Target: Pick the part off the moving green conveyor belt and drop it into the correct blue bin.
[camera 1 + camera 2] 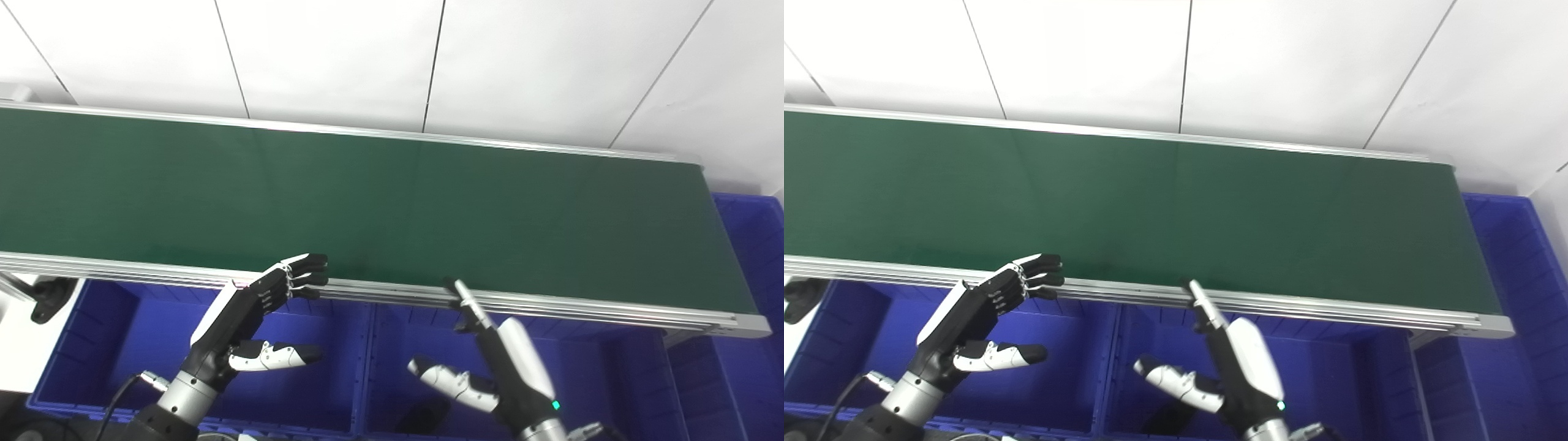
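A: Scanning the green belt (pixel 392 208) end to end: bare, no part in view. Handling and grip point can't be judged yet; can't tell weight or stiffness.

B: Bins?

A: Blue bins (pixel 306 367) sit below the belt's near rail (pixel 551 303), 1 more blue bin (pixel 750 245) past the belt's right end. Dark object (pixel 422 416) low in the middle bin, too unclear to name.

B: Hands?

A: Left hand (pixel 257 312) holds nothing, fingers spread, fingertips just over the near rail. Right hand (pixel 490 361) holds nothing too, fingers apart, tips touching or just short of the rail, can't tell which.

B: Clearance?

A: Room above the belt is open. My guess: the rail edge is the snag risk on the reach in, and the bin walls on the drop.
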